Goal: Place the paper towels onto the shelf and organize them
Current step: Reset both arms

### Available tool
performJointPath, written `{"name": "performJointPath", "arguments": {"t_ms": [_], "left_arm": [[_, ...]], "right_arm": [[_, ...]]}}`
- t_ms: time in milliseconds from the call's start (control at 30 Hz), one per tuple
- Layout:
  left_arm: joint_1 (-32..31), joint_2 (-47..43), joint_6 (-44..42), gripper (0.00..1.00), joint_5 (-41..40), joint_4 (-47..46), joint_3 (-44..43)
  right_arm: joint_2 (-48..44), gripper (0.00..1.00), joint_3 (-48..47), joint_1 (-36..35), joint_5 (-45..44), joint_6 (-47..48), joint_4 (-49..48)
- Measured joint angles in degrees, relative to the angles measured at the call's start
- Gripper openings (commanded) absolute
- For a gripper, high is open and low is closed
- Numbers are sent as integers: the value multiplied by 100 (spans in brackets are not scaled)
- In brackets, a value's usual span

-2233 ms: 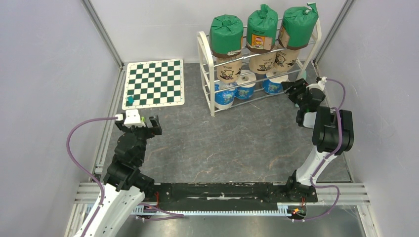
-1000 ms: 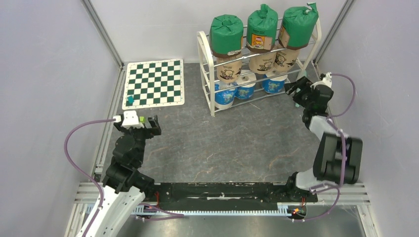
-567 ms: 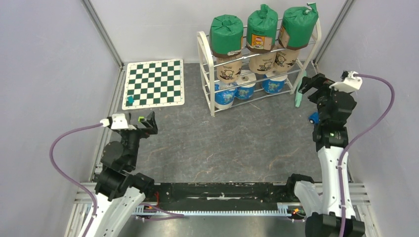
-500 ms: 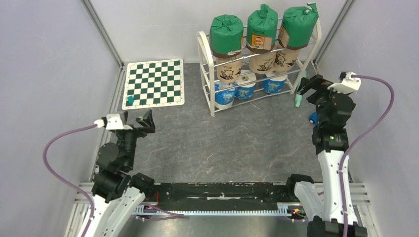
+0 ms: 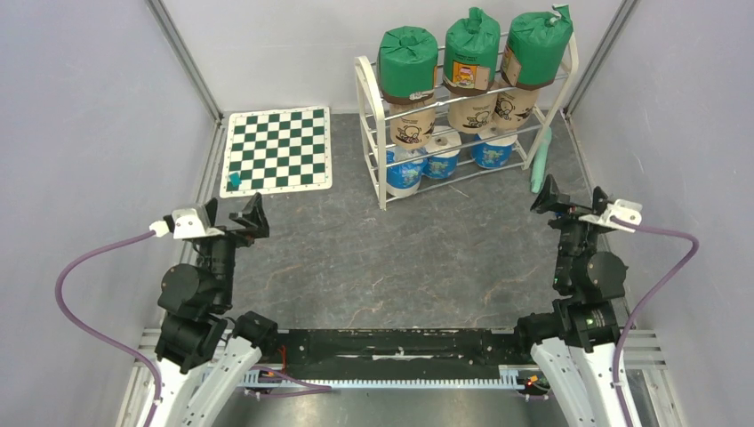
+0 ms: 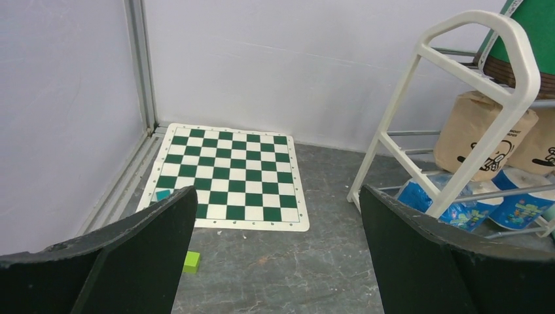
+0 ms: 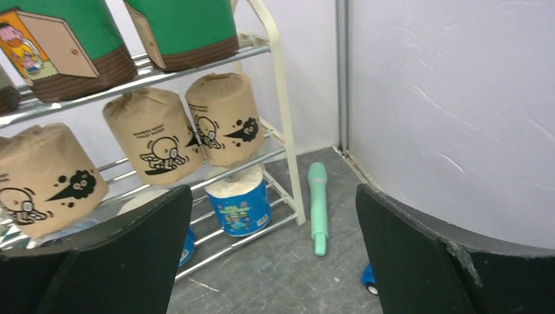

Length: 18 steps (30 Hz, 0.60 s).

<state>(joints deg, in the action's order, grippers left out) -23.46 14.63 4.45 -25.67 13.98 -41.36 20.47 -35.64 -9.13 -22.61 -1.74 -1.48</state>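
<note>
The white shelf [image 5: 371, 133] stands at the back right. Three green rolls [image 5: 471, 53] sit on its top tier, three tan rolls [image 5: 471, 111] on the middle tier, and three blue-and-white rolls [image 5: 442, 160] on the bottom tier. My left gripper [image 5: 233, 213] is open and empty, at the left, well clear of the shelf. My right gripper [image 5: 571, 200] is open and empty, near and right of the shelf's right end. The right wrist view shows the tan rolls [image 7: 222, 124] and a blue roll [image 7: 239, 199] ahead of the right gripper [image 7: 275, 255]. The left wrist view shows the shelf's end frame [image 6: 487, 72] beyond the left gripper [image 6: 275, 248].
A green-and-white chessboard mat [image 5: 278, 149] lies at the back left with a small teal cube [image 5: 234, 180] on it. A lime cube [image 6: 191, 261] lies on the floor near the mat. A mint tube [image 5: 540, 160] lies beside the shelf's right end. A small blue car [image 7: 368, 278] sits by the right wall.
Both arms have risen. The right gripper has moved away from the shelf's right end, and the left gripper has shifted left. Both stay open and empty.
</note>
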Motion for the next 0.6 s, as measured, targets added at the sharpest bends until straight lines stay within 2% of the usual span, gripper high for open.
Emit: {"name": "performJointPath", "arguments": {"t_ms": [233,600], "left_arm": [[0,-323,2,100,-153,-20,192],[15,-367,46,100,-286,-125,697]], "right_arm": [[-619,98,841,-291,-540,358,-481],[-831,98,1040,-544,-903,529,-1016]]}}
